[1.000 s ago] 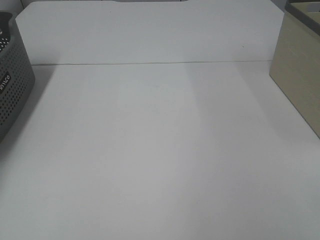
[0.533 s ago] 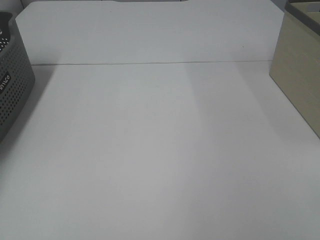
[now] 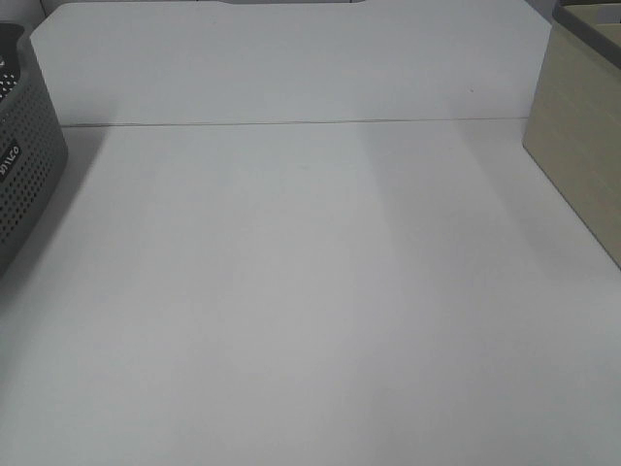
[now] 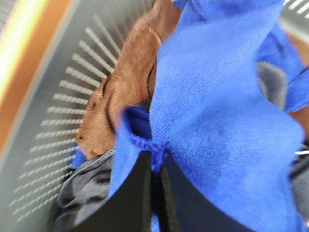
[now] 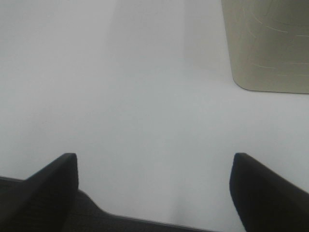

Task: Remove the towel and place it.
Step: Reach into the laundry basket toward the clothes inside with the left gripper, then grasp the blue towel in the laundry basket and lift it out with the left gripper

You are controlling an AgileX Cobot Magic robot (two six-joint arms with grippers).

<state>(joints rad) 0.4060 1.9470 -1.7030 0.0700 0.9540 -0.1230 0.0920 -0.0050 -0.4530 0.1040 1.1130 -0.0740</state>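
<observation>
A bare white table point(image 3: 310, 291) fills the high camera's frame, flanked by a pale beige box point(image 3: 582, 165) at the right edge and a grey perforated laundry basket point(image 3: 24, 165) cut off at the left edge; neither arm nor any cloth appears in this view. The left wrist camera alone shows the action: inside the basket's slotted grey wall point(image 4: 58, 96), the royal-blue towel point(image 4: 217, 121) rises in a broad fold, lying over a rust-brown cloth point(image 4: 130, 72) and beside a darker grey fabric point(image 4: 91, 188). The left gripper point(image 4: 155, 159) has its black fingers pressed together on a bunched, stitched edge of the towel, though blur makes it hard to say how deep the bite goes. The right wrist camera looks down on bare tabletop with a corner of the beige box point(image 5: 268, 43) beyond it; the right gripper point(image 5: 154, 159) hangs with its fingers spread wide, holding nothing. The towel has yet to clear the basket, so the removal looks barely begun. The chief risk appears to be a thin pinch on the hem slipping free as the towel's weight comes onto it. The brown cloth could also ride up with the blue one where the two overlap. A low lift might snag the trailing fabric on the basket rim and tug the basket along the table.
</observation>
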